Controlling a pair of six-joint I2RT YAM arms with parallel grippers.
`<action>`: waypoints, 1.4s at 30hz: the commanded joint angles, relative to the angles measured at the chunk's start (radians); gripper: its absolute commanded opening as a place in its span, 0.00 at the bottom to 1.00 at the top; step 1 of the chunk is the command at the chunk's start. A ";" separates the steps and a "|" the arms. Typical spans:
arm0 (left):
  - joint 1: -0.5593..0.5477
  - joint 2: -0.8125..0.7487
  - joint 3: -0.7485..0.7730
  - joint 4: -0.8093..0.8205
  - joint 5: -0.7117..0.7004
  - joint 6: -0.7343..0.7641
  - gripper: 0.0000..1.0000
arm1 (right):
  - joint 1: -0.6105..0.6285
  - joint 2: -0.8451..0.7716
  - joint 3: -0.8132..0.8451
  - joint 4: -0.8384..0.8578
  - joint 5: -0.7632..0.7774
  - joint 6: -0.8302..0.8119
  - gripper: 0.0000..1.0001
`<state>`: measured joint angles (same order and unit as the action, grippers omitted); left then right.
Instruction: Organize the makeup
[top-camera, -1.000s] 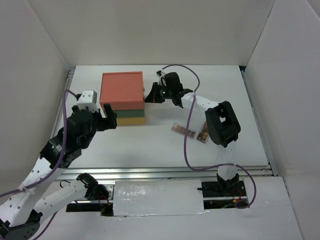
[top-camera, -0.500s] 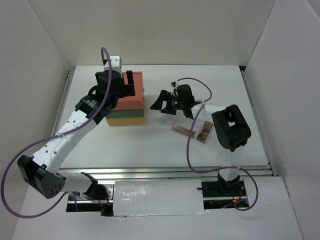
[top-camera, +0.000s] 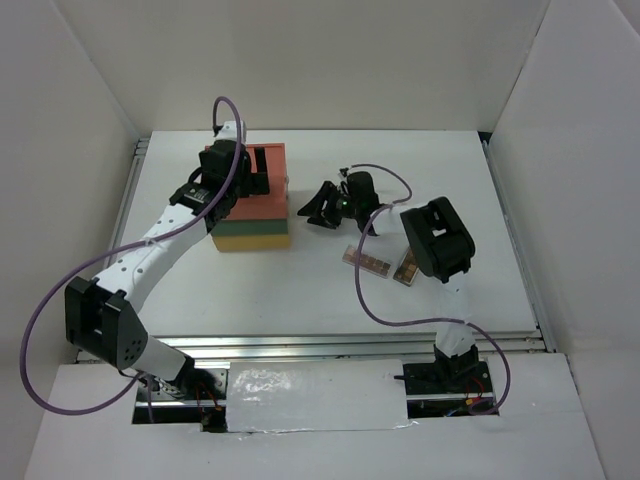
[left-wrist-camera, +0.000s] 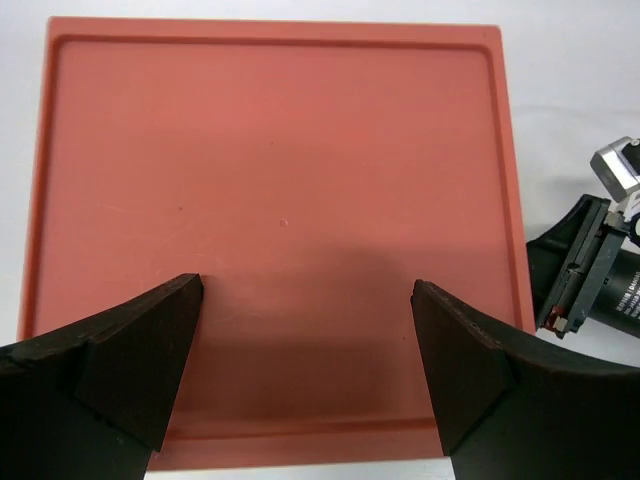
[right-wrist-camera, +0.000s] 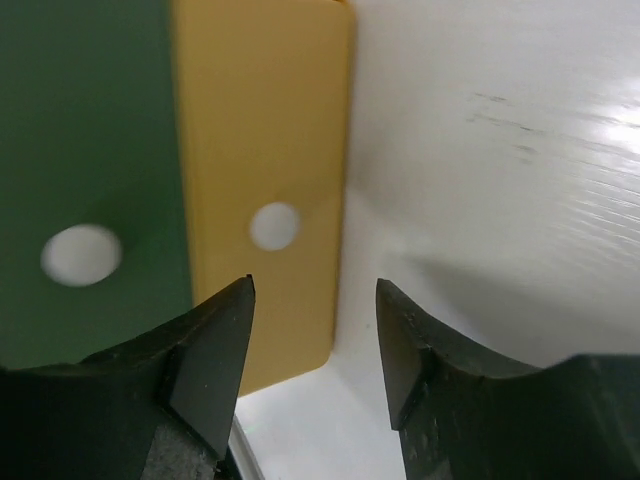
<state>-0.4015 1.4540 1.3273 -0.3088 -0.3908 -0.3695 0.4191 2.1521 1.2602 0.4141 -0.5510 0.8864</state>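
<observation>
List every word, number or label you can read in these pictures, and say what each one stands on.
No text can be read.
Stacked orange, green and yellow plastic drawer box: plain, no print.
Black motor casing beside it in the left wrist view: faint pale marks, too small and blurred to read.

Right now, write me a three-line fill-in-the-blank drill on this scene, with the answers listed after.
1. The left arm's jaws stand open above the drawer box's ____ top.
2. The right arm's jaws point at the edge of the ____ drawer front, beside the green drawer front.
3. ____ brownish palettes lie on the table near the right arm.
Answers: orange; yellow; two.
</observation>
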 joint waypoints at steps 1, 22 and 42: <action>0.004 0.023 0.012 0.054 0.020 -0.005 0.99 | 0.001 0.058 0.044 0.066 0.002 0.138 0.59; -0.019 0.049 -0.043 0.027 -0.048 -0.075 0.99 | 0.021 0.256 0.159 0.319 -0.128 0.375 0.57; -0.040 0.048 -0.045 0.025 -0.069 -0.063 0.99 | 0.038 0.264 0.142 0.376 -0.142 0.419 0.50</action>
<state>-0.4301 1.4887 1.3033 -0.2337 -0.4786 -0.4187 0.4347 2.4062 1.3701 0.8291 -0.6743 1.3342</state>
